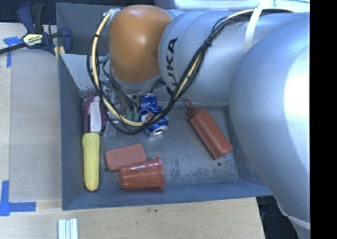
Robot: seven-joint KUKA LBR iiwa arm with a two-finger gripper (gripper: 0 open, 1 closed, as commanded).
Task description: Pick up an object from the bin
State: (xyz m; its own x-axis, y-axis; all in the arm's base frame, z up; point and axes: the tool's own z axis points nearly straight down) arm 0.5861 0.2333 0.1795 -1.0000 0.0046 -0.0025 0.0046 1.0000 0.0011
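My gripper (120, 102) is low in the bin's back left part, mostly hidden under the orange wrist cover. Right beside it, to its right, lies a crushed blue can (153, 115) with white lettering, partly behind the yellow and black cables. A maroon and white oblong thing (93, 115) lies close on its left, along the left wall. I see nothing held in the gripper.
A yellow corn cob (91, 160) lies along the left wall. A flat reddish block (125, 156) and a red cup (141, 174) on its side lie at the front. A red-brown bottle (210, 132) lies slantwise at the right. The arm covers the bin's back right.
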